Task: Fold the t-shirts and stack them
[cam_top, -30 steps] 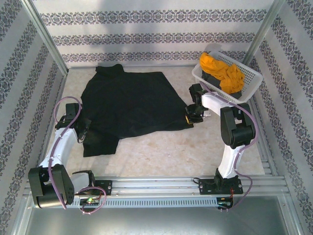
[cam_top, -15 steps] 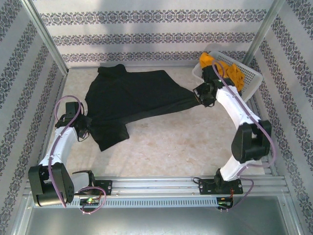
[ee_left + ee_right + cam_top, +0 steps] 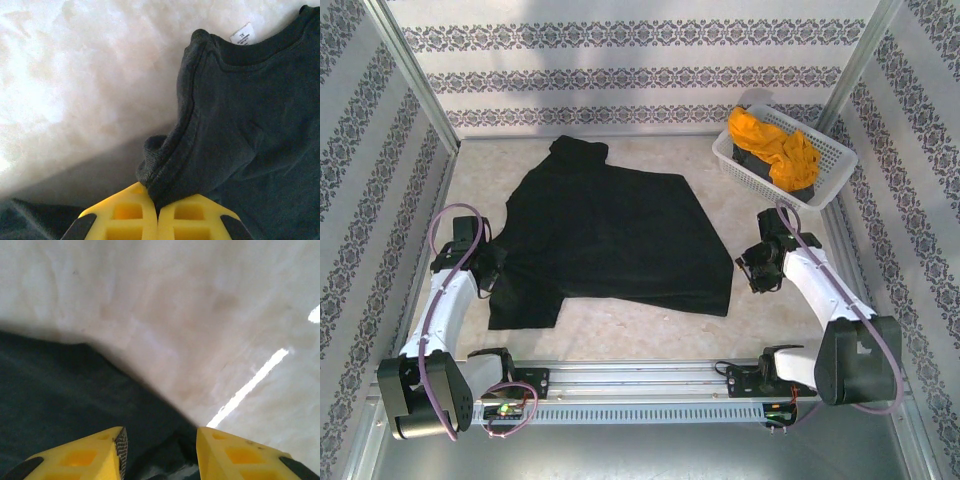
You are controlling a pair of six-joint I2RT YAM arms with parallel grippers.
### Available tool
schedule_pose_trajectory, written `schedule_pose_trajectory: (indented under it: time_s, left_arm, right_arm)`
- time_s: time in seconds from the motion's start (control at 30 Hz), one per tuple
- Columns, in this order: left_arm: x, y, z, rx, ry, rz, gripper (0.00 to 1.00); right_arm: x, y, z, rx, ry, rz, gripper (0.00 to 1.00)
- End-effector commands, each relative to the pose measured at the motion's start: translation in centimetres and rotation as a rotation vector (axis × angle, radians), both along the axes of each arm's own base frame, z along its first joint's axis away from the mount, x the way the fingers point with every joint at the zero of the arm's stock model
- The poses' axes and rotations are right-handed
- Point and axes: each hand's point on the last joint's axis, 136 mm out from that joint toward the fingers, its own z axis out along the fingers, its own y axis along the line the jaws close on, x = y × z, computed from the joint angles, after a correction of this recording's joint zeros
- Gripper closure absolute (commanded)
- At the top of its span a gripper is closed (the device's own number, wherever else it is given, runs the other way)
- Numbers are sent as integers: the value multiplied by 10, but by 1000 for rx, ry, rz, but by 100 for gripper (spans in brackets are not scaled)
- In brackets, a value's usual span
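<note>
Top view, left side: the left arm [image 3: 442,305] runs along the left edge of the table [image 3: 650,325]. The left gripper [image 3: 488,268] sits at the left border of the black t-shirt [image 3: 610,230].

Left wrist view: the two yellow fingers [image 3: 125,217] are pressed together. A bunched, thick stitched edge of the black fabric is pinched between their tips, so this claw is clamped on the shirt. The edge rises away from the fingers. A white label [image 3: 243,33] shows inside the shirt near the top right. Pale table surface lies to the left of the cloth.

Centre: the black t-shirt lies spread over the middle of the table, mostly flat. One lobe reaches toward the far wall and another toward the near-left. Its near-right corner ends just beside the right gripper [image 3: 754,270].

Right wrist view: the yellow fingers [image 3: 100,452] stand clearly apart and nothing is gripped. Dark fabric lies below and between them, with bare table beyond. Whether the tips touch the cloth cannot be told.

Far right: a white lattice basket [image 3: 832,168] stands in the far-right corner, apart from the right gripper. The orange-yellow t-shirt [image 3: 775,145] lies crumpled in the basket. The dark grey t-shirt [image 3: 757,172] lies under it, partly covered.
</note>
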Motion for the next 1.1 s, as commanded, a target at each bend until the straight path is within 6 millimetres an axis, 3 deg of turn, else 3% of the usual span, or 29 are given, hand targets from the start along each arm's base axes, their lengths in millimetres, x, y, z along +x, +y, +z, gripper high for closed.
schedule_pose_trajectory:
  time_s: [0.0, 0.17, 0.43, 0.63, 0.77, 0.9, 1.07]
  left_arm:
    - [-6, 5, 1, 4, 12, 31, 100]
    - [-6, 4, 1, 4, 8, 26, 100]
    - [-4, 3, -1, -2, 1, 21, 100]
    - [-3, 2, -2, -3, -7, 18, 100]
    - [-3, 2, -2, 0, -8, 15, 100]
    - [-2, 3, -2, 1, -9, 16, 100]
    - [-1, 3, -1, 2, -14, 16, 100]
  right_arm:
    - [-32, 16, -18, 107, 120, -130, 55]
    - [-59, 34, -26, 166, 243, -279, 53]
    - [-39, 59, -27, 204, 284, -339, 57]
    - [-32, 60, -47, 206, 316, -372, 60]
    - [-18, 60, -43, 195, 313, -349, 59]
    - [-23, 63, -51, 191, 353, -335, 58]
    - [-30, 62, -54, 188, 375, -320, 65]
